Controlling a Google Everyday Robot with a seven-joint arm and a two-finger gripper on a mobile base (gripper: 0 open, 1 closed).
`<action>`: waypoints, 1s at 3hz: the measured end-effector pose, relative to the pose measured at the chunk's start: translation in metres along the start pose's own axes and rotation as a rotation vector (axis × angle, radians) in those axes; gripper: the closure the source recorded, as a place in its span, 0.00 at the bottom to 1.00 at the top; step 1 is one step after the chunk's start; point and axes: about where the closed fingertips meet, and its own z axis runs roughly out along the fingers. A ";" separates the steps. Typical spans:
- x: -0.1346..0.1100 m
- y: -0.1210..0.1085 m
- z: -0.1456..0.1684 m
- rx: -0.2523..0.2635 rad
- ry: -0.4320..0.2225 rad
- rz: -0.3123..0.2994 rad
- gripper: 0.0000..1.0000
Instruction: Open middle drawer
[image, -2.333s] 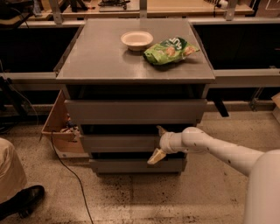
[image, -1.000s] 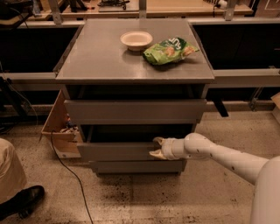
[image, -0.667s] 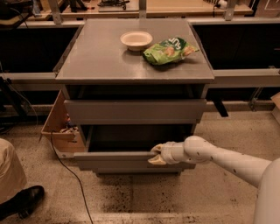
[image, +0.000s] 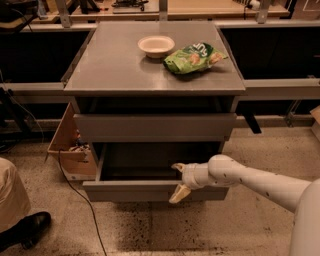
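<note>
The middle drawer (image: 131, 191) of the grey cabinet is pulled out toward me, and its dark grey inside (image: 150, 162) shows. My gripper (image: 178, 180) is at the drawer's front edge, right of centre. It is open: one finger (image: 178, 167) reaches over the top edge into the drawer and the other finger (image: 179, 194) lies against the outside of the front. The white arm comes in from the right. The taller top drawer front (image: 155, 127) is slightly out. The bottom drawer is hidden under the pulled-out one.
A white bowl (image: 156, 45) and a green chip bag (image: 192, 56) lie on the cabinet top (image: 110, 70). A cardboard box (image: 67, 150) stands left of the cabinet, with a cable (image: 87, 215) on the floor. A person's shoe (image: 25, 230) is at the lower left.
The middle drawer has slid out from nearly closed to well open. My gripper has moved toward me and slightly down with the drawer front.
</note>
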 end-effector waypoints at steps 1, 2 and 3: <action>-0.009 0.010 0.001 -0.049 0.007 -0.025 0.18; -0.014 0.014 0.005 -0.085 0.010 -0.043 0.34; -0.018 0.018 0.006 -0.109 0.015 -0.054 0.49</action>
